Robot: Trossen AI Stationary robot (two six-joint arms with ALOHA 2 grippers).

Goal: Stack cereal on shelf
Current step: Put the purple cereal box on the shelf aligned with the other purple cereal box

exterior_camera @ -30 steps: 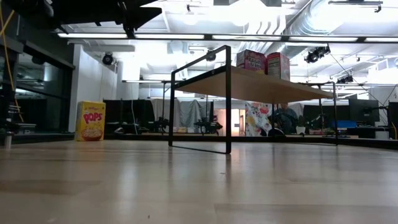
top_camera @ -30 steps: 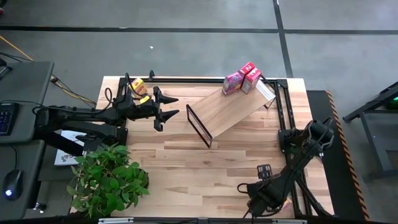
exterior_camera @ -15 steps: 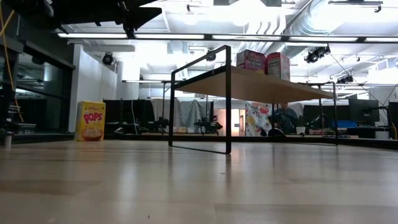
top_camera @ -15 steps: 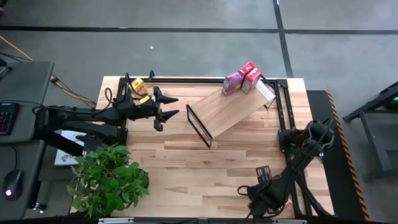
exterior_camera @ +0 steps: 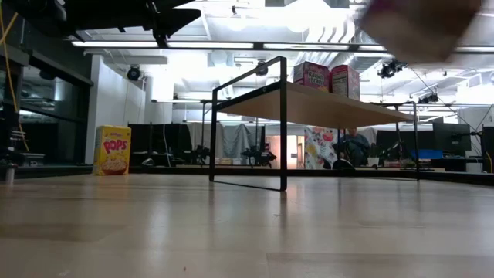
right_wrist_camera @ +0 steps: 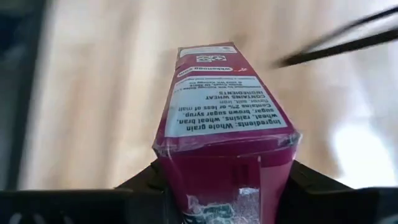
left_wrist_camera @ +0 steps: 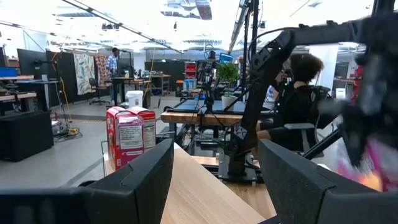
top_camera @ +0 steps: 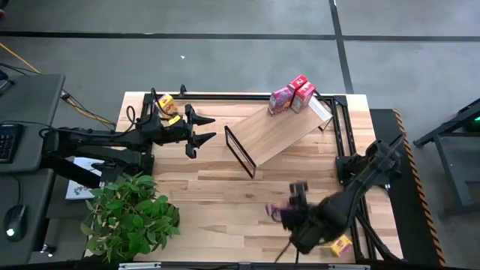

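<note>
A pink-magenta cereal box [right_wrist_camera: 225, 124] sits in my shut right gripper [top_camera: 285, 212], above the table's near right part; in the low view it is a pink blur [exterior_camera: 417, 23] high up. The shelf [top_camera: 279, 129] stands slantwise mid-table on its wire ends. One pink box [top_camera: 281, 98] and two red boxes [top_camera: 304, 92] stand upright on its far end. A yellow box [top_camera: 166, 103] stands at the far left, behind my left arm. Another yellow box [top_camera: 341, 245] lies near the near right corner. My left gripper [top_camera: 202, 131] hangs open left of the shelf. My right gripper pinches the pink-magenta box between its two fingers [right_wrist_camera: 146, 180], one on each broad face, at the box's end nearest the wrist [right_wrist_camera: 217, 180]. The box points forward along the fingers, its ingredients panel [right_wrist_camera: 224, 109] toward the camera, and is lifted clear of the table.
A potted plant [top_camera: 131, 214] fills the near left corner. Black rails [top_camera: 341, 127] run along the table's far and right edges. Bare planks [top_camera: 217, 195] lie between the plant, the shelf and my right arm. People sit at desks beyond the table [left_wrist_camera: 301, 93].
My right gripper has swung up and toward the table's left from the near right corner, carrying the pink-magenta box clear of the table, fast enough to blur. The yellow box near that corner, hidden before, now shows. The left arm has kept still.
</note>
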